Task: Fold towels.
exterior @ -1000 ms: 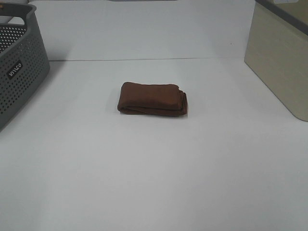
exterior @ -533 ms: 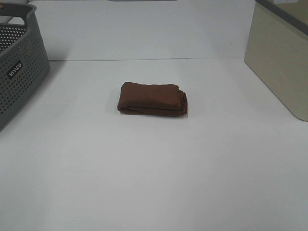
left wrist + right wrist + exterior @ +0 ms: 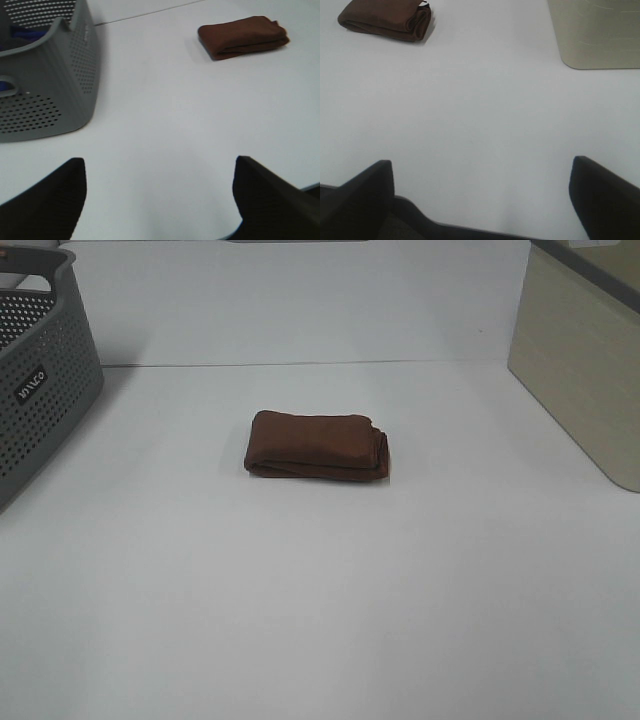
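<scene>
A dark reddish-brown towel lies folded into a compact bundle in the middle of the white table. It also shows in the left wrist view and in the right wrist view. Neither arm appears in the exterior high view. My left gripper is open and empty, hanging over bare table near its front edge, far from the towel. My right gripper is open and empty too, likewise well back from the towel.
A grey perforated basket stands at the far left, also visible as the basket in the left wrist view. A beige bin stands at the far right; the same bin shows in the right wrist view.
</scene>
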Robot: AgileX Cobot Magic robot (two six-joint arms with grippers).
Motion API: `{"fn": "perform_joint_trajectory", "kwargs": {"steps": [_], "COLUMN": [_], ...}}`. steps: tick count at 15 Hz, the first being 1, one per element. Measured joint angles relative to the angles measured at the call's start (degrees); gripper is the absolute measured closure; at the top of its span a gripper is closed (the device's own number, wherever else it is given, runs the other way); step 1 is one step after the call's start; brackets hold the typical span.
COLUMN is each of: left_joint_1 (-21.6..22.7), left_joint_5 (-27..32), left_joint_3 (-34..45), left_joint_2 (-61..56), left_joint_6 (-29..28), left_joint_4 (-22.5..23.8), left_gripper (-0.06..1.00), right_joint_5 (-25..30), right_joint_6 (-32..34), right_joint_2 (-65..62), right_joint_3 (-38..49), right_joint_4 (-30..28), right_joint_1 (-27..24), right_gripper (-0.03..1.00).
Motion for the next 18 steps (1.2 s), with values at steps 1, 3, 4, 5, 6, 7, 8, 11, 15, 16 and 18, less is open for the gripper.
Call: {"fn": "perform_joint_trajectory", "kwargs": {"steps": [1,3,4,5,6,7,8,11,15,16,18], "left_joint_1": [3.1,6.9,7.0,7.3,7.3,7.3,7.3,7.3,7.3,7.3,7.3], "left_joint_5": [0.0,0.0,0.0,0.0,0.0,0.0,0.0,0.0,0.0,0.0,0.0], "left_joint_3": [0.0,0.0,0.0,0.0,0.0,0.0,0.0,0.0,0.0,0.0,0.0], "left_joint_2": [0.0,0.0,0.0,0.0,0.0,0.0,0.0,0.0,-0.1,-0.1,-0.1], "left_joint_6": [0.0,0.0,0.0,0.0,0.0,0.0,0.0,0.0,0.0,0.0,0.0], "left_joint_4": [0.0,0.0,0.0,0.0,0.0,0.0,0.0,0.0,0.0,0.0,0.0], "left_gripper": [0.18,0.18,0.18,0.18,0.18,0.18,0.18,0.18,0.18,0.18,0.18], "right_joint_5": [0.0,0.0,0.0,0.0,0.0,0.0,0.0,0.0,0.0,0.0,0.0], "right_joint_6": [0.0,0.0,0.0,0.0,0.0,0.0,0.0,0.0,0.0,0.0,0.0], "right_joint_2": [-0.4,-2.2,-2.8,-4.0,-5.3,-6.5,-7.2,-7.3,-7.3,-7.3,-7.3], "right_joint_3": [0.0,0.0,0.0,0.0,0.0,0.0,0.0,0.0,0.0,0.0,0.0], "right_joint_4": [0.0,0.0,0.0,0.0,0.0,0.1,0.1,0.1,0.1,0.1,0.1], "right_joint_1": [-1.0,-1.2,-1.2,-1.2,-1.2,-1.2,-1.2,-1.2,-1.2,-1.2,-1.2], "right_gripper": [0.08,0.08,0.08,0.08,0.08,0.08,0.08,0.08,0.08,0.08,0.08]}}
